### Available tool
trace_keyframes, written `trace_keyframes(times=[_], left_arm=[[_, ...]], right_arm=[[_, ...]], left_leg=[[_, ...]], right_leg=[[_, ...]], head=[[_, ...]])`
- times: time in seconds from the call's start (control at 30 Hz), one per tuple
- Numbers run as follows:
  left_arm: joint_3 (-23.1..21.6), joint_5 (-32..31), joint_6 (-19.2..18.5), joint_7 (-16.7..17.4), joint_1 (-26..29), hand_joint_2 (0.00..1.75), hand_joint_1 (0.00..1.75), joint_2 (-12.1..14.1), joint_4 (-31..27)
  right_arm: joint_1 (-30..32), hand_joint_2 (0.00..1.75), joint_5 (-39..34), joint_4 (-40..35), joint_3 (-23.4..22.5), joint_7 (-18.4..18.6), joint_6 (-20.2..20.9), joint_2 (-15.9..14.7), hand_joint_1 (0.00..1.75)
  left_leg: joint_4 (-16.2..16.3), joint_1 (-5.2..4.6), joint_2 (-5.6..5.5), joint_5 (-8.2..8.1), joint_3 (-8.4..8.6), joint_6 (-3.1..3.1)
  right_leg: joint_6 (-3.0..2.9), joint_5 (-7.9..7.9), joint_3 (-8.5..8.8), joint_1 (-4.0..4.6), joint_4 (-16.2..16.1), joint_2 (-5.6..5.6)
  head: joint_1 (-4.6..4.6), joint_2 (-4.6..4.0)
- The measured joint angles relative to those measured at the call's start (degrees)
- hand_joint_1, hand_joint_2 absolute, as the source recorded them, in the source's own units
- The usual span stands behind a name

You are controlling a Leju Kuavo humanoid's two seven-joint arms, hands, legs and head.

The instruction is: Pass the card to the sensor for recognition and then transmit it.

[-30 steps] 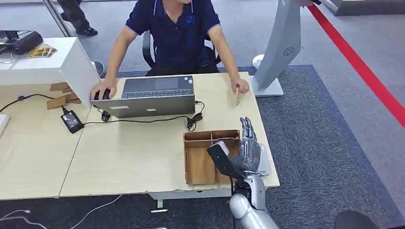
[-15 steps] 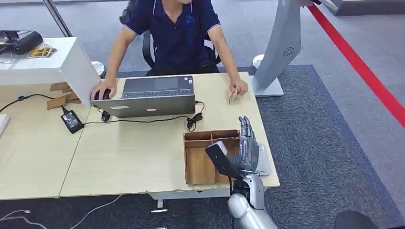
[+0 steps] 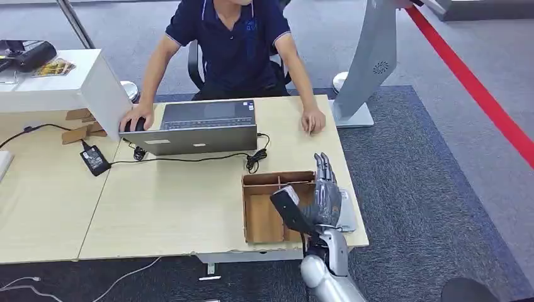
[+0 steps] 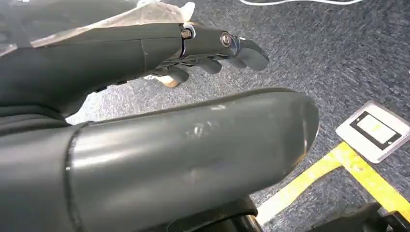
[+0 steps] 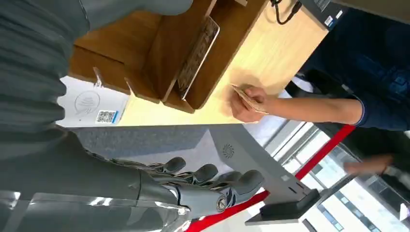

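Observation:
My right hand (image 3: 326, 196) hovers with its fingers stretched out over the right end of a wooden divided tray (image 3: 279, 178), holding nothing. In the right wrist view the same hand (image 5: 169, 188) hangs beside the tray (image 5: 145, 29), where a card (image 5: 196, 58) stands on edge in one compartment. A flat white sensor pad (image 5: 92, 106) with a printed code lies on the table next to the tray. Across the table a person's hand (image 5: 251, 99) holds another card (image 5: 243, 96) low against the tabletop. My left hand (image 4: 121, 53) hangs above the carpet, fingers loosely extended and holding nothing.
A laptop (image 3: 204, 126) with a cable (image 3: 255, 157) and a power adapter (image 3: 94, 158) sits in front of the seated person (image 3: 233, 44). A grey kiosk stand (image 3: 371, 63) rises off the table's far right corner. The table edge runs just right of my hand.
The person's hand has tipped the card from upright down against the table. My right hand has hardly shifted over the tray.

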Motion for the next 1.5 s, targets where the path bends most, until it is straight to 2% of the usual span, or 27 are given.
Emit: trace_keyframes(times=[0.5, 1.5], left_arm=[[0.0, -0.2, -0.2, -0.2, 0.0, 0.0, 0.0, 0.0, 0.0], [0.0, -0.2, -0.5, -0.5, 0.0, 0.0, 0.0, 0.0, 0.0]], right_arm=[[-0.7, 1.75, 3.1, 1.8, -1.7, 0.6, 0.0, -0.5, 0.0], [-1.7, 1.75, 3.8, 2.2, -4.1, -0.5, 0.0, -0.5, 0.0]], left_leg=[[0.0, 0.0, 0.0, 0.0, 0.0, 0.0], [0.0, 0.0, 0.0, 0.0, 0.01, 0.0]], right_leg=[[0.0, 0.0, -0.01, 0.0, 0.0, 0.0], [0.0, 0.0, 0.0, 0.0, 0.0, 0.0]], head=[[0.0, 0.0], [0.0, 0.0]])
